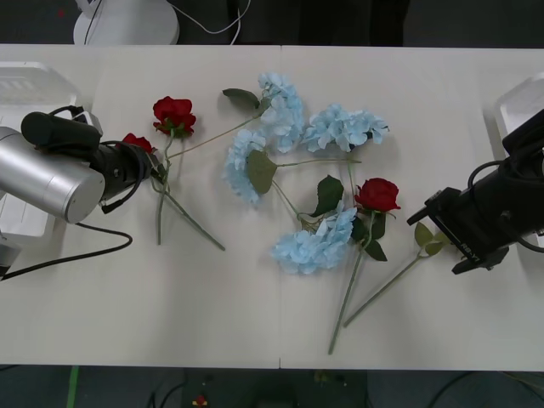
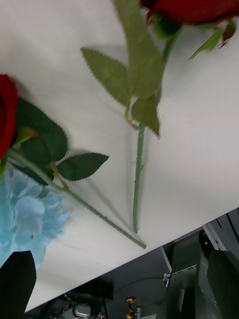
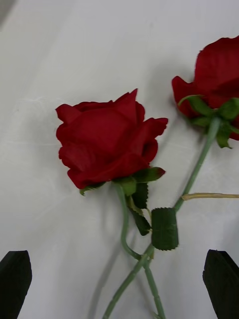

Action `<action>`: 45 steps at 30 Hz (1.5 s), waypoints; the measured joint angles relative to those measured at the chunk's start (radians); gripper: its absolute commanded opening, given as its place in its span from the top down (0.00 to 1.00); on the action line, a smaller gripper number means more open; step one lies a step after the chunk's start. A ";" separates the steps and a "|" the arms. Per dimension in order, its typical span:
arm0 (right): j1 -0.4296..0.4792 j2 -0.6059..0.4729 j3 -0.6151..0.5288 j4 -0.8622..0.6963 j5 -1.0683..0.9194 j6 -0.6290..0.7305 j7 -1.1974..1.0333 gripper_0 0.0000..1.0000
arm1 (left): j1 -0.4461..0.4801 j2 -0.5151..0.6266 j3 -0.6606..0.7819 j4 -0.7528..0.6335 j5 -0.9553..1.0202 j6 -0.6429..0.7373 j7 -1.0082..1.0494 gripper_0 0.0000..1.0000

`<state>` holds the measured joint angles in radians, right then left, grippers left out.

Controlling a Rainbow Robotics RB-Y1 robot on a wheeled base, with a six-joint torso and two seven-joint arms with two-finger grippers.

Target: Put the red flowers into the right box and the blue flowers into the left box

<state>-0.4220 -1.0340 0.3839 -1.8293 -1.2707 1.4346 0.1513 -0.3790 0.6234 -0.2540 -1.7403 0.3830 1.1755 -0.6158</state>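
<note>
risk here: left gripper [image 3: 119, 284] hangs wide open, empty, over two crossed red flowers [image 3: 112, 144]; closing could snag both stems. right gripper [image 2: 119, 284] open, empty too.

The flower clusters [image 1: 289, 170] serve as the landmark, spread across the middle of the surface [image 1: 255, 323]. Left of them lie two roses [image 1: 173, 115] with crossed stems — one bloom farther back, the other [image 1: 137, 142] nearer the left edge and just beside the left gripper [image 1: 151, 167]. Further left still, behind that arm, sits the left box [image 1: 34, 85]. Touching the clusters' right side lies a third rose [image 1: 376, 195], its stem running toward the front edge. Right of that rose hangs the right gripper [image 1: 438, 223], over a leafy stem [image 1: 387, 285]. The right box [image 1: 520, 106] sits at the far right edge — well apart from the clusters.
</note>
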 measured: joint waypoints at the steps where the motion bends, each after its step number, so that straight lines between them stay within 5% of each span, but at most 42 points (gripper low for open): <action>1: 0.000 0.000 0.003 0.012 0.008 0.000 0.002 0.00 | 0.000 -0.005 0.001 0.012 -0.008 -0.003 -0.001 0.00; 17: 0.088 0.033 0.079 0.128 0.123 -0.215 0.306 0.00 | -0.009 -0.052 0.011 0.232 -0.085 -0.134 -0.001 0.00; 29: 0.113 0.153 0.079 0.155 0.272 -0.255 0.308 0.00 | -0.074 -0.075 0.010 0.267 -0.085 -0.109 -0.003 0.00; 40: 0.137 0.181 0.079 0.168 0.323 -0.294 0.308 0.00 | -0.128 -0.094 -0.050 0.444 -0.089 -0.212 -0.023 0.00; 42: 0.143 0.181 0.079 0.169 0.328 -0.294 0.309 0.00 | -0.132 -0.094 -0.058 0.447 -0.095 -0.215 -0.029 0.21; 45: 0.153 0.181 0.079 0.169 0.337 -0.302 0.311 0.00 | -0.136 -0.094 -0.063 0.452 -0.095 -0.219 -0.043 0.95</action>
<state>-0.2691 -0.8527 0.4632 -1.6607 -0.9335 1.1329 0.4623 -0.5146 0.5292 -0.3169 -1.2882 0.2884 0.9566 -0.6584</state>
